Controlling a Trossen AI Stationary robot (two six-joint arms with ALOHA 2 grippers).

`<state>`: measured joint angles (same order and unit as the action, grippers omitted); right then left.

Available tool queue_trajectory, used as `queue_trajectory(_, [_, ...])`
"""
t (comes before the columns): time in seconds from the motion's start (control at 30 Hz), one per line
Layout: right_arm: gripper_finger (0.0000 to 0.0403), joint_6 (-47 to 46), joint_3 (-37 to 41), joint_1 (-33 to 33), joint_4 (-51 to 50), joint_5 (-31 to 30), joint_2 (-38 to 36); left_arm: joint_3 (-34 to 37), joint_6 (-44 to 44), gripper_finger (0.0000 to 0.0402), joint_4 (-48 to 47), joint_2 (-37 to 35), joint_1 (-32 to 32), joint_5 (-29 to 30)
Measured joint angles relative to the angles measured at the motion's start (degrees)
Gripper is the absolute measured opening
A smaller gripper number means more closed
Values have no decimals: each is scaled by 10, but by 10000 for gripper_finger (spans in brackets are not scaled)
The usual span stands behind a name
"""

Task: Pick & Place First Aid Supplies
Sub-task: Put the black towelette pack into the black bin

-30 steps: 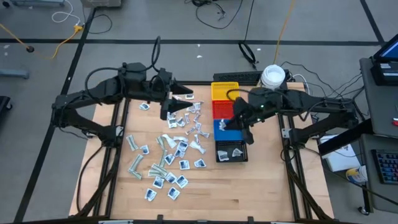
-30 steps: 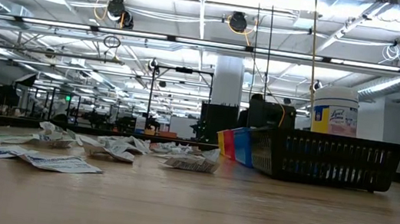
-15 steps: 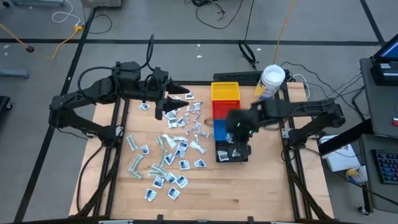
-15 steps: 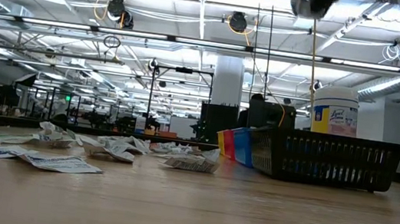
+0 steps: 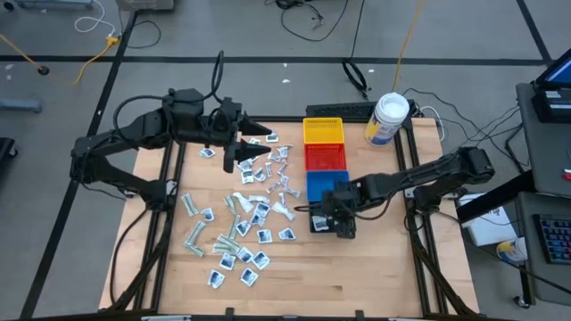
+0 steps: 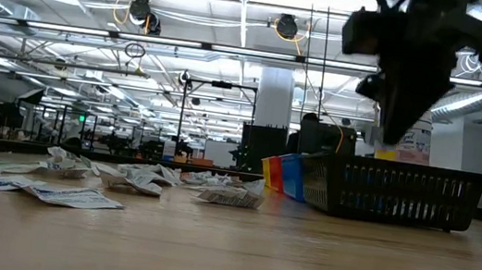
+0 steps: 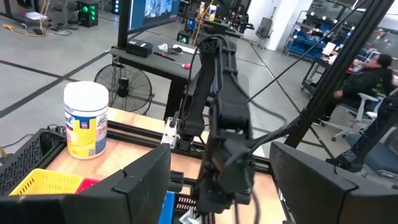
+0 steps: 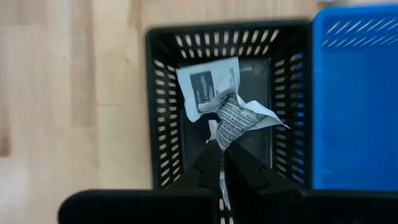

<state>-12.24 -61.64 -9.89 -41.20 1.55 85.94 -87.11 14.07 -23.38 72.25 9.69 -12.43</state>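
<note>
Many small packets (image 5: 250,209) lie scattered on the left half of the table, white squares, pale green wrappers and sachets. My right gripper (image 5: 341,219) hovers over the black bin (image 5: 314,223), shut on a crumpled white packet (image 8: 235,119); another flat packet (image 8: 204,84) lies on the bin's floor. In the low view it (image 6: 399,128) hangs just above the bin's rim (image 6: 391,167). My left gripper (image 5: 239,157) is open above the far part of the pile, holding nothing; its wide-spread fingers frame the left wrist view (image 7: 221,168). My right gripper pinches the crumpled white packet by one end (image 8: 225,142) between its two fingers (image 8: 210,163), coming from above and pointing down. The packet is lifted clear and sits over the inside of the black bin, its printed free end (image 8: 252,115) sticking out beyond the fingertips.
Yellow (image 5: 323,132), red (image 5: 325,158) and blue (image 5: 323,183) bins stand in a row from the far edge toward the black one. A white jar with a yellow label (image 5: 389,116) stands at the far right corner. Bare wood lies along the near edge (image 5: 357,276).
My right gripper has moved from over the red and blue bins toward the table's near edge and come down over the black bin, dropping into the low view from above.
</note>
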Motion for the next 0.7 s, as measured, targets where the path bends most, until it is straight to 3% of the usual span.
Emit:
queue_trajectory(0.3, [50, -3, 33, 0, 37, 0, -1, 0, 11, 286, -11, 0, 0, 0])
queue_trajectory(0.7, [221, -7, 33, 18, 75, 0, -35, 0, 11, 272, -18, 0, 0, 0])
